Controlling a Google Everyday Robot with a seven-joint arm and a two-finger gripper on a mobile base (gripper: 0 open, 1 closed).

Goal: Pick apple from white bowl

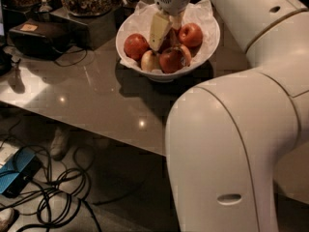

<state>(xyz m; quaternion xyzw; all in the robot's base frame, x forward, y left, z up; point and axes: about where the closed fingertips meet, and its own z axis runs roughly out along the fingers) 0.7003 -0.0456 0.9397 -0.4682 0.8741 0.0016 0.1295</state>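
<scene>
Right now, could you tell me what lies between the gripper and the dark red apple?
Nothing: in the camera view the gripper hangs inside the white bowl, right at the apple.

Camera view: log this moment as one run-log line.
phase: grasp approach | gripper: lowered into white bowl, at dark red apple | apple: in bowl among other apples, not lifted

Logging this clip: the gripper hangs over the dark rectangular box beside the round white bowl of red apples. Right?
No. The camera view shows the gripper down among the red apples inside the round white bowl, not over the dark rectangular box.
</scene>
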